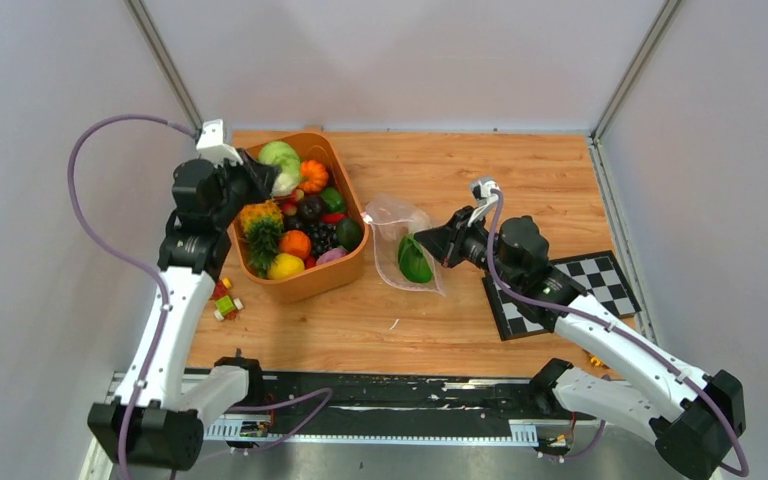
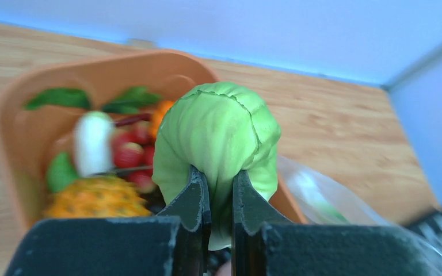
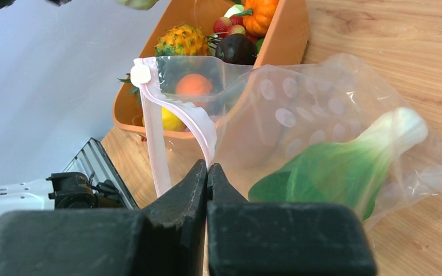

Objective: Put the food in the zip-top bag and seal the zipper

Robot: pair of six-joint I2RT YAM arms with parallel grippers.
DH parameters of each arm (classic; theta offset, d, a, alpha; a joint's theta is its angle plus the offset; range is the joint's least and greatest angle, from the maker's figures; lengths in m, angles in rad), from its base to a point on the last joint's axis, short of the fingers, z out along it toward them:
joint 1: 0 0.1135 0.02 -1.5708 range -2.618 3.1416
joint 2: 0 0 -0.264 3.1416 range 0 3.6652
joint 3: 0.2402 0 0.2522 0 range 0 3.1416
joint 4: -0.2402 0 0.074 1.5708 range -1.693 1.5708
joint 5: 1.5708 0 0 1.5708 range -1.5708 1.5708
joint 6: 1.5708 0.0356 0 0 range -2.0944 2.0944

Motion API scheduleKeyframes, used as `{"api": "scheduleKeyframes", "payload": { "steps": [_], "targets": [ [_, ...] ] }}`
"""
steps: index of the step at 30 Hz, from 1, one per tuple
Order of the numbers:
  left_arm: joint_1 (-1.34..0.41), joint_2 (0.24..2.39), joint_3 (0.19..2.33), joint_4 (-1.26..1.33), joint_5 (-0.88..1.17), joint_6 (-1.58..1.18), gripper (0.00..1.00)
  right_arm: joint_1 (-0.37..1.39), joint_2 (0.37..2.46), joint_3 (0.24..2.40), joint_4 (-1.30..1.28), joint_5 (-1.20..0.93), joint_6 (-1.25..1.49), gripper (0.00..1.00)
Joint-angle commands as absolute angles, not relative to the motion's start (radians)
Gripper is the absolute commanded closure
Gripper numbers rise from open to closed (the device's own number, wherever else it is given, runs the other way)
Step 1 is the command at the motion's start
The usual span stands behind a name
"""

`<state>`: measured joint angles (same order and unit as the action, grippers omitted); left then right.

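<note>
The pale green cabbage (image 2: 216, 138) is the piece in hand now. It hangs above the orange tub (image 1: 305, 283), lifted clear of the rest of the food (image 1: 295, 243) there, and it is not yet over the bag. The left gripper (image 2: 221, 181) has it by the lower folds: the two fingers stand only a narrow gap apart, with a flap of the cabbage pinched between them. The zip-top bag (image 3: 322, 98) hangs from the right gripper just beside the tub, and one bok choy (image 3: 334, 169) is already inside it. The right gripper (image 3: 207, 172) is closed fully on the bag's mouth edge, at the pinkish zipper (image 3: 175, 109), and lifts this edge so that the mouth stands open. I judge the step to be the carrying of the cabbage to the bag; the loading is at an early part, since much food remains in the tub and the zipper is unsealed. The next move calls for bringing the cabbage across to the open mouth and lowering it inside before release — it looks wide against the opening, so it could catch on the rim or push the thin bag away. A checkered board (image 1: 605, 280) lies under the right arm, apart from the bag.
</note>
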<state>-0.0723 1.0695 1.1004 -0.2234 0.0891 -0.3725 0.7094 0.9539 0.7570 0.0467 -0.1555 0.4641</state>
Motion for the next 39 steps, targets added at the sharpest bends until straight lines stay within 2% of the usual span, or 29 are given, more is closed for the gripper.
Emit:
{"api": "scheduleKeyframes", "payload": {
  "steps": [1,9,15,24,27,35,39],
  "targets": [
    [-0.122,0.898,1.000,-0.136,0.425,-0.469,0.91,0.716,0.937,0.751,0.111,-0.133,0.479,1.00],
    [-0.361,0.608,0.833,-0.119,0.555,-0.529,0.91,0.791,0.968,0.730,0.154,-0.041,0.509,1.00],
    [-0.524,0.525,0.711,0.052,0.642,-0.654,0.93,0.882,1.011,0.738,0.171,0.079,0.512,1.00],
    [-0.697,0.598,0.690,-0.077,0.499,-0.508,0.93,0.928,1.033,0.746,0.231,0.102,0.523,1.00],
    [-0.729,0.609,0.661,-0.074,0.350,-0.499,0.95,0.930,1.030,0.752,0.231,0.093,0.519,1.00],
    [-0.748,0.676,0.648,-0.102,0.104,-0.502,0.96,0.933,0.992,0.740,0.240,0.067,0.521,1.00],
    [-0.754,0.716,0.633,-0.037,0.040,-0.529,0.96,0.933,0.961,0.728,0.236,0.035,0.515,1.00]
  ]
}}
